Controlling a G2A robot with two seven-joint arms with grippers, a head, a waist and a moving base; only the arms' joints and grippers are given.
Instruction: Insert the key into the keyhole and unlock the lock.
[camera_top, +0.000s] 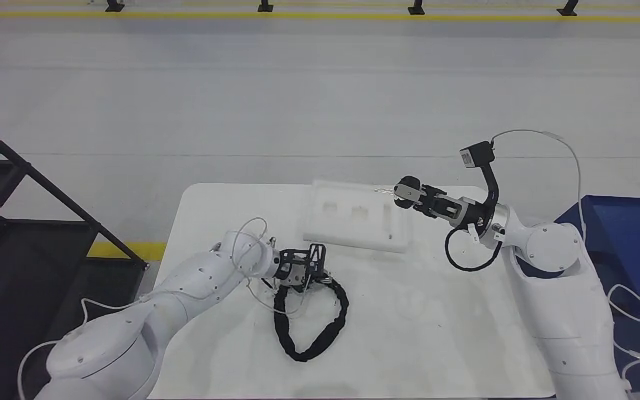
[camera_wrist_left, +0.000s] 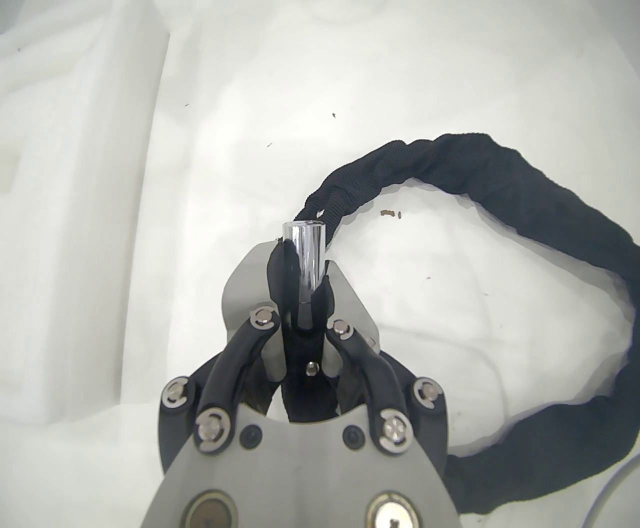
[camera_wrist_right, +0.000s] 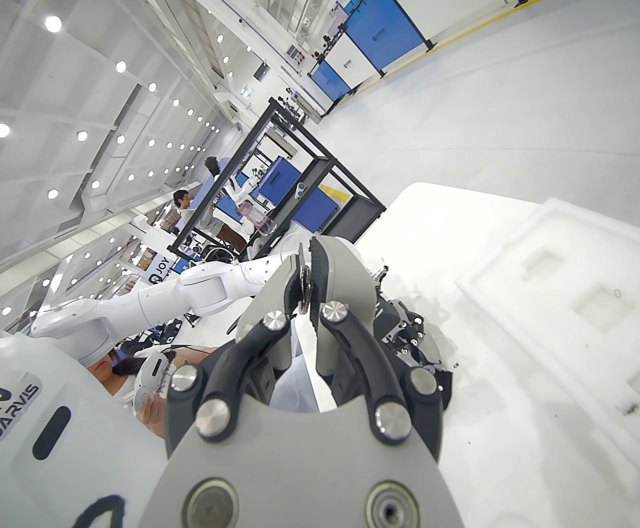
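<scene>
The lock is a chain in a black fabric sleeve (camera_top: 318, 325) (camera_wrist_left: 525, 200), looped on the white table, with a shiny metal cylinder (camera_wrist_left: 305, 255) at one end. My left gripper (camera_top: 312, 268) (camera_wrist_left: 300, 270) is shut on that cylinder and holds it off the table. My right gripper (camera_top: 400, 190) (camera_wrist_right: 304, 280) hangs above the white foam tray (camera_top: 358, 215), shut on the key (camera_wrist_right: 303, 285), a thin metal piece seen edge-on between the pads. The key's tip (camera_top: 381, 190) points toward the left arm. The two grippers are well apart.
The foam tray (camera_wrist_right: 565, 280) with square recesses lies at the table's back middle. A black metal frame (camera_top: 60, 200) stands off the table's left side, and a blue bin (camera_top: 615, 225) sits at the right edge.
</scene>
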